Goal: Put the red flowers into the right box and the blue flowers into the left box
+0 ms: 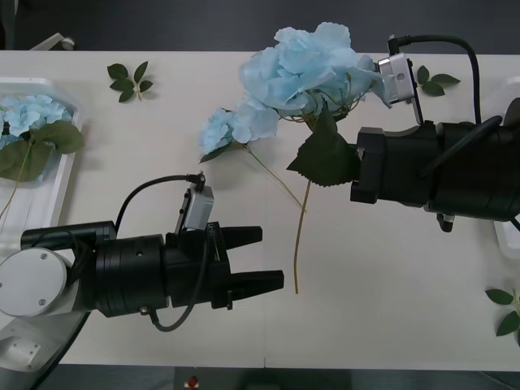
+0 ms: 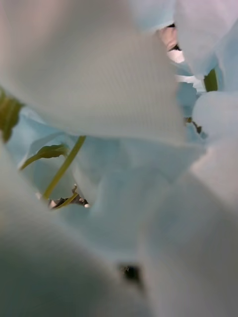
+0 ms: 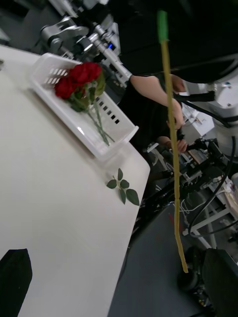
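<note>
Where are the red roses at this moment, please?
In the left wrist view, the red roses lie together in a white slotted tray at the table's far corner, their stems pointing toward a loose leaf sprig on the tabletop.

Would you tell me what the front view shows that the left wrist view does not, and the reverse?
Front view's own: the blue flowers bunched at the right arm, and one more lying in the left box. Left wrist view's own: the red flowers lying in the right box, with a person's forearm behind. Shared: the white table, a thin dangling stem, a leaf sprig, and the open left pincer.
</note>
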Robot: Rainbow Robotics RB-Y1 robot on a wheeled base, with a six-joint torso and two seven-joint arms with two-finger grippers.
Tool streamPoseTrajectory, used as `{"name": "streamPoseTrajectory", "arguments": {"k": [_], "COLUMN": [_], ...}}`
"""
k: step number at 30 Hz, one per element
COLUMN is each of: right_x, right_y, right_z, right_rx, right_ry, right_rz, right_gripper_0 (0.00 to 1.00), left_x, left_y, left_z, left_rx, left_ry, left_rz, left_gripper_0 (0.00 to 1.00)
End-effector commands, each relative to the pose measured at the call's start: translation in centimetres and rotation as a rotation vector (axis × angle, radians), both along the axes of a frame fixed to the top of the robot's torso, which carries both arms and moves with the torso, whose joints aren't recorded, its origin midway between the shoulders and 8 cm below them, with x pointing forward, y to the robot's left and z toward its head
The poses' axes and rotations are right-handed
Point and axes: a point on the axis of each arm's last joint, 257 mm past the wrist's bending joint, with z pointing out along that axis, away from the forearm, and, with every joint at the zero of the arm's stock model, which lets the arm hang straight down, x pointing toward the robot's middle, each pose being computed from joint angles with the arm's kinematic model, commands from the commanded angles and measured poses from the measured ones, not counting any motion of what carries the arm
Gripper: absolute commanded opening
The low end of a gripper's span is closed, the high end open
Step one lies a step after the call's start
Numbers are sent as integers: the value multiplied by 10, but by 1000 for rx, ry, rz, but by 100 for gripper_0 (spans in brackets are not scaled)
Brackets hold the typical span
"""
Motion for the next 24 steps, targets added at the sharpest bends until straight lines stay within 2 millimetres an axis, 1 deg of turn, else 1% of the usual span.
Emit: {"name": "streamPoseTrajectory", "arguments": {"k": [1, 6, 9, 13, 17, 19, 20, 22, 24], "right_x": [-12, -16, -19, -21, -21, -22, -22, -22, -22], "right_y": [13, 19, 22, 23, 24, 25, 25, 25, 25], "right_z": [12, 10, 8, 6, 6, 7, 7, 7, 7], "right_rx": [11, 16, 17, 11, 12, 17, 17, 19, 16], "right_ry": [-87, -85, -83, -89, -93, -92, -94, -94, -97], "right_rz": [44, 62, 71, 78, 81, 84, 83, 83, 83], "right_gripper_0": [0, 0, 0, 0, 0, 0, 0, 0, 0], "left_x": [-3, -6, -6, -7, -6, -5, -5, -5, -3], "left_y": [-10, -21, -26, -37, -43, -45, -46, -48, -50], "left_z": [3, 8, 14, 25, 30, 32, 34, 36, 40], "left_rx": [-71, -118, -140, -180, -196, -199, -205, -208, -215], "left_ry": [-72, -122, -122, -125, -126, -131, -130, -133, -141], "left_rz": [-15, -25, -28, -34, -28, -28, -26, -28, -27], "left_gripper_0": [100, 100, 100, 100, 100, 94, 90, 85, 70]}}
